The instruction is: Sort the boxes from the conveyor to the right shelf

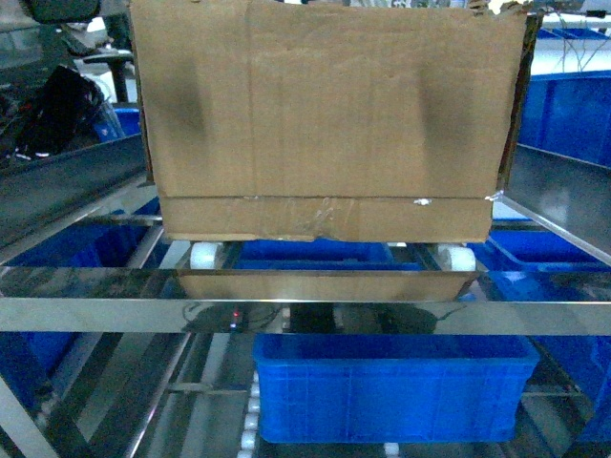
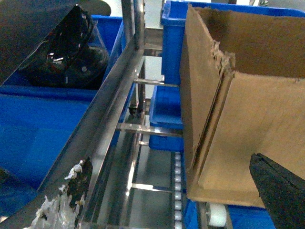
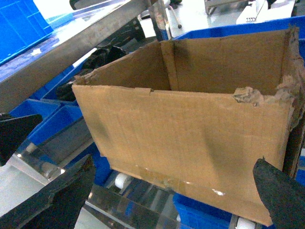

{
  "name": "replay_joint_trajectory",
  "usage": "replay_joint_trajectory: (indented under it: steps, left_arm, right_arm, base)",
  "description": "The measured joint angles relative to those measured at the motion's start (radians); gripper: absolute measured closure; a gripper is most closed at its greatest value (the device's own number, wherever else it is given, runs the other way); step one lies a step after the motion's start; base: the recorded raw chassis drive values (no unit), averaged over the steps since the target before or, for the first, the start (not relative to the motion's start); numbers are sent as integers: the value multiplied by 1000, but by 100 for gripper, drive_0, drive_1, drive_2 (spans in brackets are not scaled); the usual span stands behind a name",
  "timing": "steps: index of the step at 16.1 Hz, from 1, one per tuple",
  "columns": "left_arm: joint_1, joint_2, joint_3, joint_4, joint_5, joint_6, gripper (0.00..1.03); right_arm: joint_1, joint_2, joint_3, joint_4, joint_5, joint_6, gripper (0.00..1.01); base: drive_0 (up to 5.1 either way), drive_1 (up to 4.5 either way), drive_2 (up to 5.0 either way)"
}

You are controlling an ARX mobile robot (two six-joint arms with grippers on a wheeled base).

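Observation:
A large brown cardboard box (image 1: 325,124) with a ragged top rim stands on the right shelf (image 1: 305,315), resting on its white roller wheels (image 1: 204,256). Neither gripper shows in the head view. In the left wrist view my left gripper (image 2: 176,195) is open; one finger (image 2: 76,186) lies by the steel rail and the other sits in front of the box (image 2: 257,124). My right gripper (image 3: 171,195) is open wide, its fingers (image 3: 62,195) on the near side of the box (image 3: 190,133) and apart from it. The conveyor is out of view.
Blue plastic crates (image 1: 391,386) sit on the lower level and behind the shelf (image 2: 28,133). A black bundle (image 2: 62,47) lies in a crate at the left. Slanted steel side rails (image 3: 95,28) flank the box.

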Motion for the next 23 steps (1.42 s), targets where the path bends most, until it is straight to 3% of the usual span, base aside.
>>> replay_joint_trajectory:
  steps: [2,4,7,8,9,10,11,13,17,18,20,21,23]
  left_arm:
    - [-1,-103,-55,-84,-10,-35,5]
    - [2,-130,-69,-95,-11,-58,5]
    - [5,-119,-77,-63,-2,-55,6]
    - [32,-154,-197,233,107,19,18]
    - [56,-207,-316,398,163,85,28]
    - [76,-241,-396,497,183,124,37]
    - [99,-270,-458,570,200,148,48]
    - [119,-321,-527,605,227,168,64]
    - [161,-414,-644,612,267,180,99]
    - [172,-434,-663,611,274,181,101]
    - [185,-502,-716,602,303,182,101]
    - [275,-605,-778,558,378,183,101]
    - [269,-667,-807,523,383,183,101]
  right_arm:
    - [-2,-82,-42,-51,32,15,3]
    - [-3,-149,-58,-69,55,34,3]
    - [-7,-150,-56,-70,55,42,3]
    - [21,-148,-98,53,197,7,9]
    - [25,-190,-179,156,380,-78,20]
    - [15,-235,-254,208,490,-151,29]
    - [-18,-280,-327,244,562,-197,40]
    - [-57,-327,-418,276,562,-235,57]
    - [-100,-422,-557,308,502,-261,91]
    - [-109,-443,-579,311,495,-262,99]
    - [-138,-509,-649,312,470,-267,99]
    - [-230,-606,-722,285,369,-268,99]
    - [-248,-668,-758,259,365,-267,99]
  base:
    - [0,0,0]
    - [0,0,0]
    - [0,0,0]
    - [0,0,0]
    - [0,0,0]
    - [0,0,0]
    - [0,0,0]
    - [0,0,0]
    - [0,0,0]
    - [0,0,0]
    - [0,0,0]
    - [0,0,0]
    - [0,0,0]
